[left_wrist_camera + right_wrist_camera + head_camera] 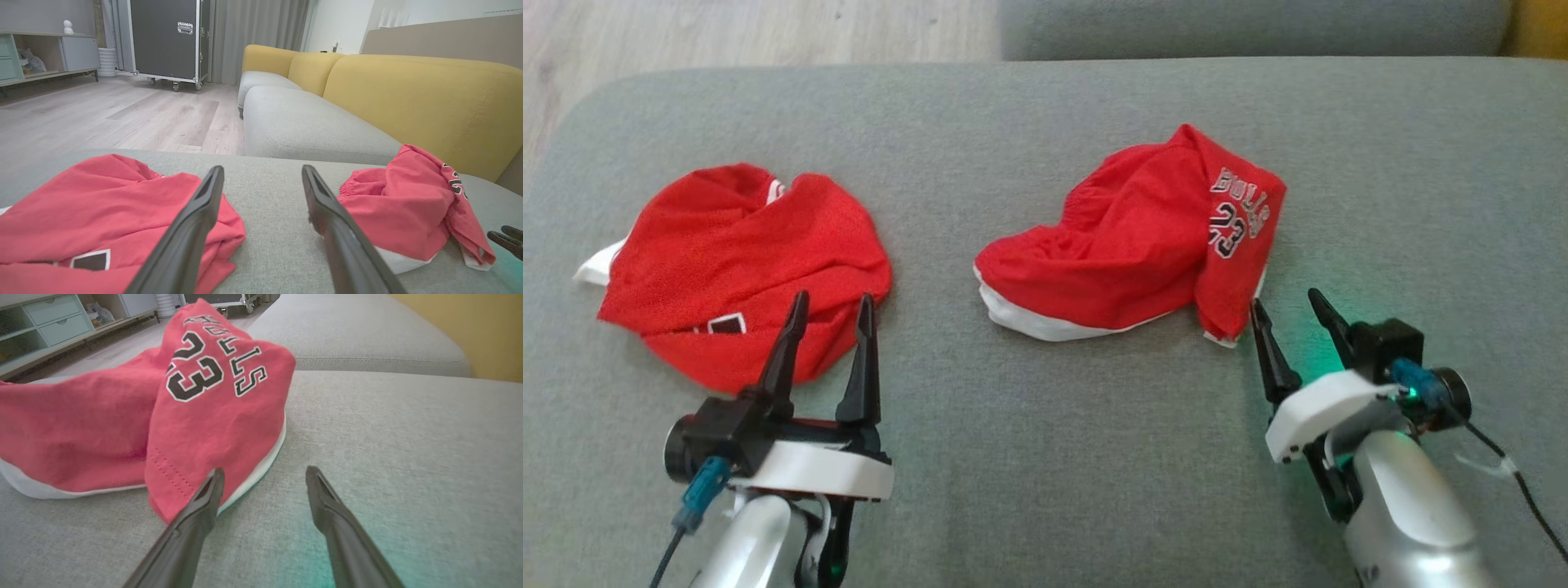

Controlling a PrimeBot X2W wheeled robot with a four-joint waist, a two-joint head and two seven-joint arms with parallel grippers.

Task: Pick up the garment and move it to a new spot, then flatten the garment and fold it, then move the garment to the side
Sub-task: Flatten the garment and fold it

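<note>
Two crumpled red garments lie on the grey sofa seat [1045,457]. The one printed "Bulls 23" [1143,237] [212,400] [404,208] has a white hem and lies right of centre. The other red garment [743,253] [81,220] lies at the left, with a small black-and-white patch. My left gripper [833,300] [262,169] is open, its fingers over that garment's near right edge, nothing between them. My right gripper [1284,299] [264,471] is open just beside the numbered garment's near right corner, its left finger [204,498] at the cloth's edge.
The seat's left rounded edge drops to a wooden floor [727,33]. A second grey cushion [310,126] and yellow backrests [429,102] lie beyond. A black wheeled case [167,41] and a shelf unit [45,53] stand across the room.
</note>
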